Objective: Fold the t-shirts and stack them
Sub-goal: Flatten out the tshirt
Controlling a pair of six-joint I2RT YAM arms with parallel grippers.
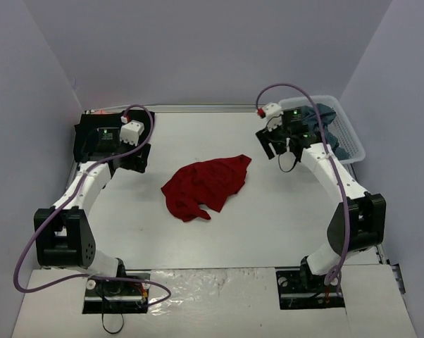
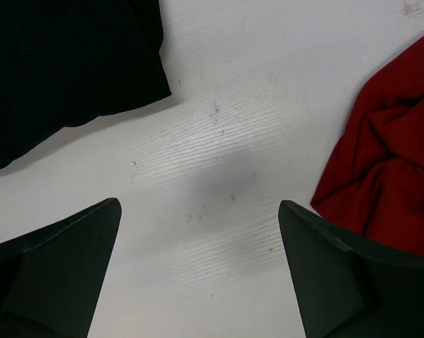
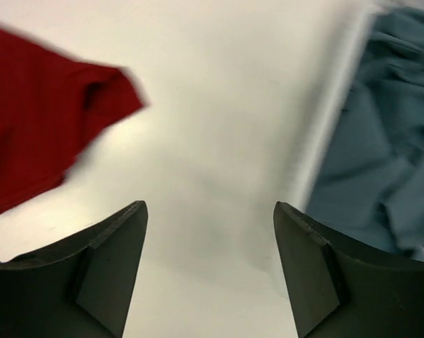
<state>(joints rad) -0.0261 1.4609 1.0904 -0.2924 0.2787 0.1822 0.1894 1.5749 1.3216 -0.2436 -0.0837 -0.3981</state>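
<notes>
A dark red, soft cloth short-sleeved t-shirt (image 1: 206,186) is lying crumpled in a loose heap near the middle of the white worktop (image 1: 268,225), with one corner pointing towards the far right. No end effector is touching it.

The left end effector (image 2: 198,204) is hovering over bare worktop at the far left, its two dark fingers (image 2: 64,260) spread wide with nothing between them. In the left wrist view, the edge of a black cloth t-shirt (image 2: 64,63) is lying flat on the worktop just beyond the fingers, to their left, while a fold of the dark red t-shirt is showing at the right edge of the same view. From above, the black t-shirt is sitting in the far left corner, and the left arm's wrist is hanging over its near right part.

The right end effector (image 3: 209,205) is hanging over the far right part of the worktop, its fingers (image 3: 325,274) also spread wide and gripping nothing. The right wrist view is blurred. In it, a corner of the dark red t-shirt is lying to the left, and slate blue-grey cloth t-shirts (image 3: 381,141) are bunching up to the right, behind the pale rim of a white plastic lattice basket (image 1: 349,144). From above, that basket is standing at the far right edge of the worktop, just beside the right end effector, with the blue-grey cloth piled in its far end.
</notes>
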